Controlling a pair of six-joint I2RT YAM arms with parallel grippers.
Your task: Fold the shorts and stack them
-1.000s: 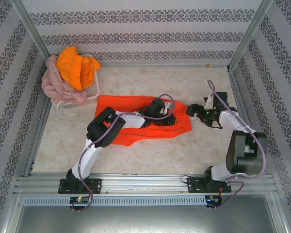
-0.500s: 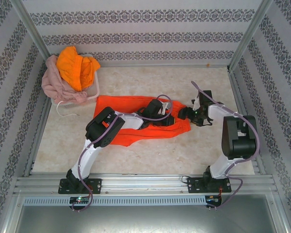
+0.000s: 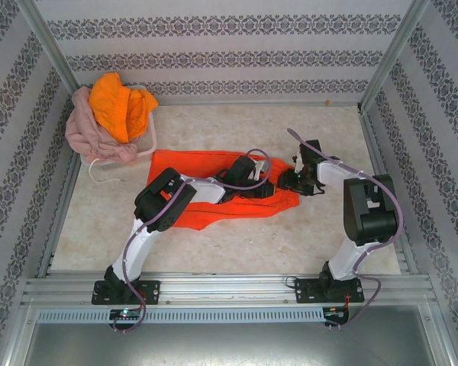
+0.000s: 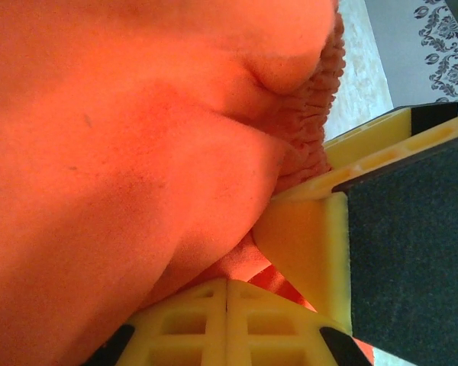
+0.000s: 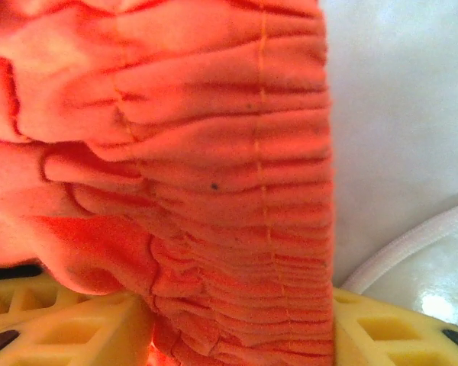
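Gripping the red waistband for a fold
Red shorts [image 3: 185, 165] lie mid-table. Left gripper [image 3: 266, 187] is clamped on their 3 o'clock end; right gripper [image 3: 285, 181] straddles the waistband, jaws apart. Catch both layers before lifting.

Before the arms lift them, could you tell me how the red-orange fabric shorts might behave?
Probably floppy: the red-orange fabric shorts lie in soft folds and would likely drape and sag. The gathered elastic waistband looks thicker, so it may offer a firmer hold.
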